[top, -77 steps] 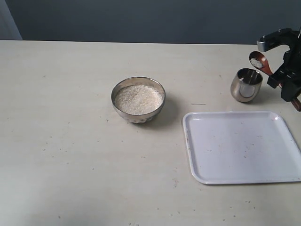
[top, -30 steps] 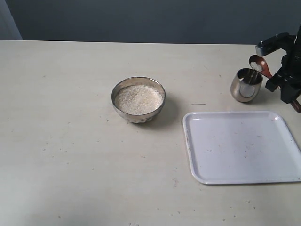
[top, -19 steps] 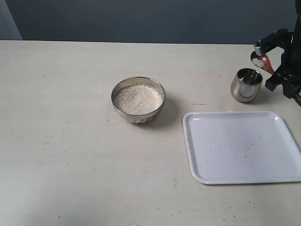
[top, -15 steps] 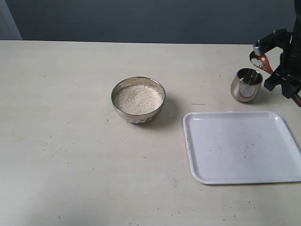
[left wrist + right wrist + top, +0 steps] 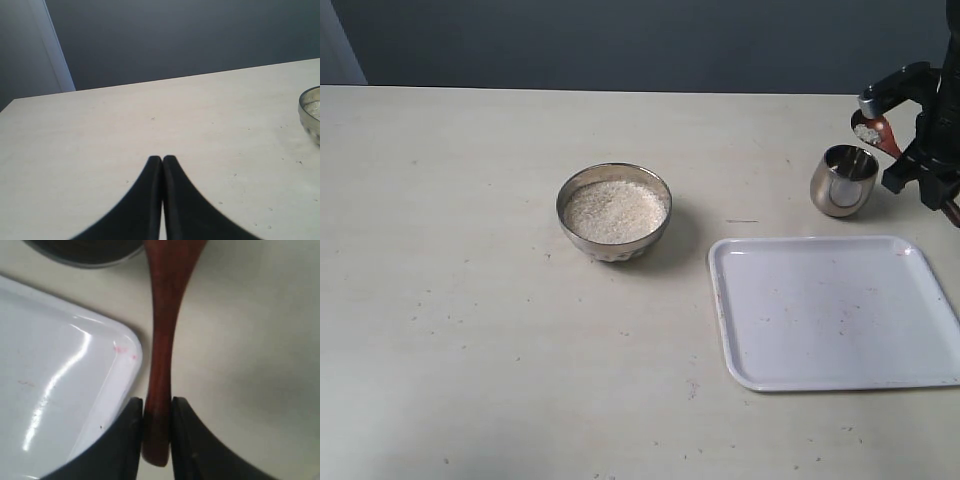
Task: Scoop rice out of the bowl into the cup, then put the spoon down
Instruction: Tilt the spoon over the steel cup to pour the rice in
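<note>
The steel bowl [image 5: 614,211] stands mid-table, full of white rice [image 5: 614,209]; its rim [image 5: 311,107] shows in the left wrist view. At the far right stands the small steel cup [image 5: 844,180]. My right gripper [image 5: 925,178] is shut on the handle of the reddish-brown wooden spoon [image 5: 163,340], near its end. The spoon's scoop [image 5: 869,130], tilted and holding a little rice, hangs just above the cup's far rim. Part of the cup [image 5: 85,251] is in the right wrist view. My left gripper [image 5: 162,159] is shut and empty over bare table, out of the exterior view.
A white tray [image 5: 835,310] lies in front of the cup at the right, its corner [image 5: 70,380] close under the spoon handle. A dark wall runs behind the table's far edge.
The spoon's scoop tipped over the cup as the right gripper turned. It holds less rice now. In the last half second almost nothing moved.
</note>
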Available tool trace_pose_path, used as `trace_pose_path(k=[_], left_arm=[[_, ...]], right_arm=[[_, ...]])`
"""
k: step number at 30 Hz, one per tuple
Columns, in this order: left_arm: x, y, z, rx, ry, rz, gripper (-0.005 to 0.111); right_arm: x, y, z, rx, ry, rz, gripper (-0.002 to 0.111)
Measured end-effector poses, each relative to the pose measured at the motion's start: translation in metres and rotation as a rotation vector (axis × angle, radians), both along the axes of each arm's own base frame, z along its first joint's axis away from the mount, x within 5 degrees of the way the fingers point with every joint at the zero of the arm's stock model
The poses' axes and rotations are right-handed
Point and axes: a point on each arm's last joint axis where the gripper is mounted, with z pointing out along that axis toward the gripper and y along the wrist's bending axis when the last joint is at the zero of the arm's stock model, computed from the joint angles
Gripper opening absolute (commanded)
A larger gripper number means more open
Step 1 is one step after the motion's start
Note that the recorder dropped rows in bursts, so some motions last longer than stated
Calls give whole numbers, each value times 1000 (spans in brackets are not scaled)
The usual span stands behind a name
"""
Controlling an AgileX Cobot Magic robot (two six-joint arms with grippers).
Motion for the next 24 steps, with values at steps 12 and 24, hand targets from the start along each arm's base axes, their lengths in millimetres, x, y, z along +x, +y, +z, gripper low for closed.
trace_pose_path(k=[12, 24], left_arm=[[0, 0, 0, 0, 0, 0, 1], [0, 0, 0, 0, 0, 0, 1]], right_arm=[[-3, 15, 1, -62, 9, 53, -1], [-2, 11, 3, -111, -3, 38, -1]])
